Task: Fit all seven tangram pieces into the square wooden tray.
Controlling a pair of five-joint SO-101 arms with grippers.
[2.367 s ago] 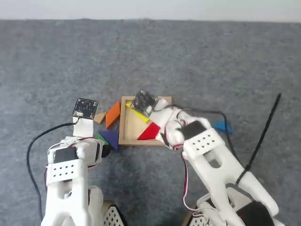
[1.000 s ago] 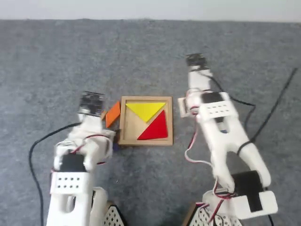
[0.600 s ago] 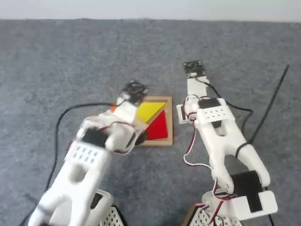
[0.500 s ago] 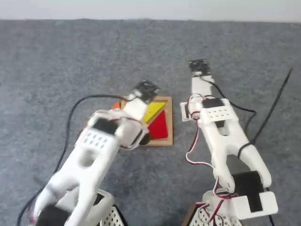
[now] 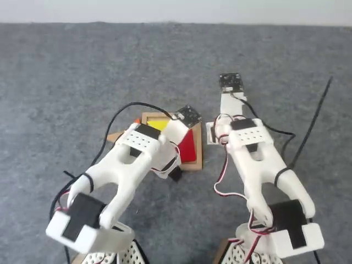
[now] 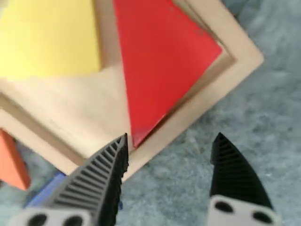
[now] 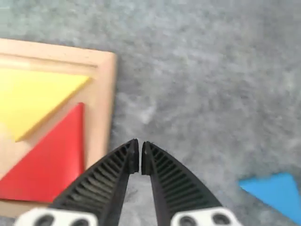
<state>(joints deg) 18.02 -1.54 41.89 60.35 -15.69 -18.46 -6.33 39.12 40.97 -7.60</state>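
Observation:
The square wooden tray lies mid-table with a yellow triangle and a red triangle inside it. My left arm stretches across the tray. In the left wrist view my left gripper is open above the tray's rim, at the tip of the red triangle, beside the yellow one. My right gripper is shut and empty over the carpet just outside the tray's edge. A blue triangle lies on the carpet farther off.
An orange piece and a bluish-purple piece lie outside the tray on the carpet. A tan piece lies left of the tray. The right arm stands right of the tray. Black cables trail over the grey carpet.
My left arm has swung from left of the tray to right across it. The right arm, which had pulled back from the tray earlier, is still moving.

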